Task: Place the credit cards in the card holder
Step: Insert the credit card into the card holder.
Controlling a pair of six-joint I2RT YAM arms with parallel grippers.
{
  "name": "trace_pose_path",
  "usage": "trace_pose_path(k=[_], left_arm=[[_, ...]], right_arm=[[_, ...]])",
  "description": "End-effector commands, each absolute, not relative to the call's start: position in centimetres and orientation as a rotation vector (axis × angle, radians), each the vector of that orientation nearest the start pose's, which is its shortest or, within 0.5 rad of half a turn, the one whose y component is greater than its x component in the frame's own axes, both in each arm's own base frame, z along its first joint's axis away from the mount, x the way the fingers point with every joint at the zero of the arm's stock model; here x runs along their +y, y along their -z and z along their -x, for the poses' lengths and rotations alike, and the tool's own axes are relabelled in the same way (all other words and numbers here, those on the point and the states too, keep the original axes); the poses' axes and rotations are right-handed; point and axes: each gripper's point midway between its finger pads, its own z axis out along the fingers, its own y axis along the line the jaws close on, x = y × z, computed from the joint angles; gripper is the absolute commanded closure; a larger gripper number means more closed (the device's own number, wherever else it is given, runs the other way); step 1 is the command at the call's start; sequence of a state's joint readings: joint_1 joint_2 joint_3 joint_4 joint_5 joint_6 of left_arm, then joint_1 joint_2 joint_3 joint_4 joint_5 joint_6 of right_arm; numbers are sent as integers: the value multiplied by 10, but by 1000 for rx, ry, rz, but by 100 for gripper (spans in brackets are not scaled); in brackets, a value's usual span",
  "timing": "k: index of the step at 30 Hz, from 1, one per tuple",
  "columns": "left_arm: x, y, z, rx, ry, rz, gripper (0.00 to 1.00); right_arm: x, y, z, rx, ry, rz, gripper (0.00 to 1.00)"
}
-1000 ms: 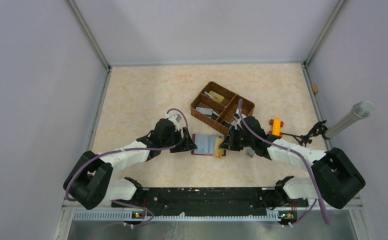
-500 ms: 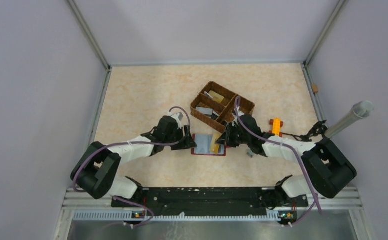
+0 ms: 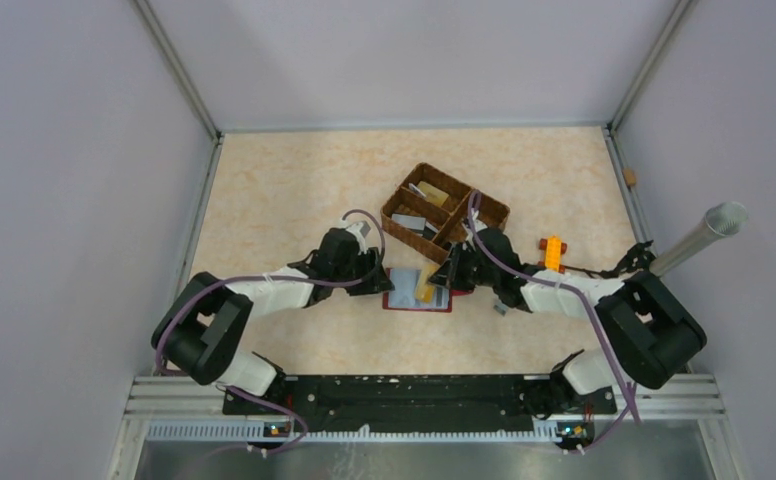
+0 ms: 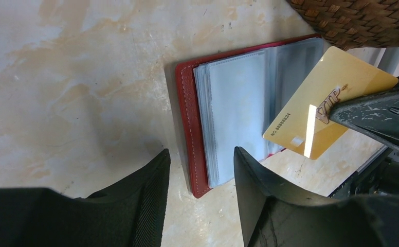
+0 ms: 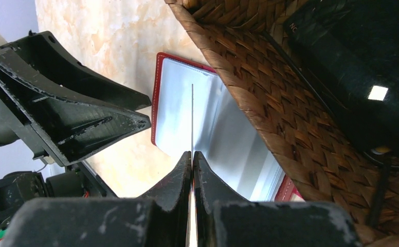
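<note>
The card holder point(image 3: 410, 291) lies open on the table, dark red with clear pockets point(image 4: 238, 103) facing up. My right gripper point(image 3: 448, 278) is shut on a gold-tan credit card point(image 4: 327, 105), held tilted over the holder's right half. In the right wrist view that card point(image 5: 192, 118) is edge-on between the shut fingers point(image 5: 179, 175). My left gripper point(image 4: 201, 154) stands open at the holder's left end, its fingers either side of the red edge point(image 4: 187, 113), gripping nothing. More credit cards point(image 3: 410, 221) lie in the wicker basket point(image 3: 401, 234).
The brown divided basket point(image 5: 269, 103) sits just behind the holder, close to the right gripper; a dark card point(image 5: 341, 62) lies inside it. An orange block point(image 3: 552, 253) and a grey metal cylinder point(image 3: 699, 238) are at the right.
My left gripper has moved right up to the holder's left end and its jaws have narrowed. My right gripper has carried the gold card left and further over the holder.
</note>
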State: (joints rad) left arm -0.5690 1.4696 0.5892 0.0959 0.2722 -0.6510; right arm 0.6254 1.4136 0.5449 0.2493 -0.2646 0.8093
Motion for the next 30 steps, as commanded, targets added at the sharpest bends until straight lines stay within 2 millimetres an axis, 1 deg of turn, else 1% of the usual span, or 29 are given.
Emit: trace_pose_path(k=[1,8,16,21,23,27,30], left_arm=[[-242,-31,-254,2506,846,-61,50],[-240,-27,-253,2518,832,-68,52],[-239,-21,-254,2534,814,-76,56],[-240,-18,-254,2542,813,-79,60],[-239,-15,-254,2548,805,-81,61],[-238,-13,-253,2553,796,-83,61],[-239,-14,-254,2550,800,-86,61]], right_arm=[[280,-75,-256,2344,-1099,-67,100],[273,-56,-248,2407,-1057,-104,100],[262,-47,-244,2440,-986,-124,100],[259,-37,-242,2478,-955,-123,100],[257,-36,-241,2478,-945,-129,100],[251,-43,-245,2458,-897,-127,100],[251,-43,-247,2458,-889,-123,100]])
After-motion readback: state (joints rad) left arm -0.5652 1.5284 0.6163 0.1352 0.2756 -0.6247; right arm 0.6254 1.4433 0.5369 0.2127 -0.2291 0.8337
